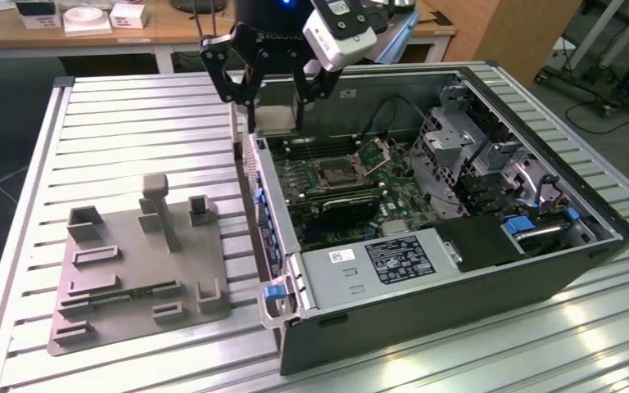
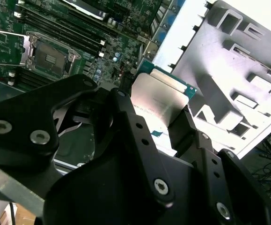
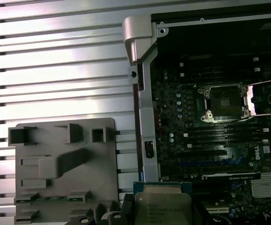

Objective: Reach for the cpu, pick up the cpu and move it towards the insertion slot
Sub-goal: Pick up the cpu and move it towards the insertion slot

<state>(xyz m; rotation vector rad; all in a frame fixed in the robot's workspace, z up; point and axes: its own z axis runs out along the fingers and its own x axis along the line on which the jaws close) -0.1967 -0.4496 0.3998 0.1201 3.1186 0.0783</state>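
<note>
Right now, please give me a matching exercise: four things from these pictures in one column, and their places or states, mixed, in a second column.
1. cpu
2. insertion slot
3. grey tray
4. gripper

A. on the slatted table, outside the case
B. shut on the chip, above the case's edge
C. on the motherboard, bracket lifted open
D. held between the fingers

Pairs: 1-D, 2-C, 3-A, 4-B

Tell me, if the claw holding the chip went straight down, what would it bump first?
Probably the computer case's side wall. The claw grips the cpu right above that edge, with the insertion slot further inside. Depth is hard to judge, so it might land on the motherboard instead.
</note>
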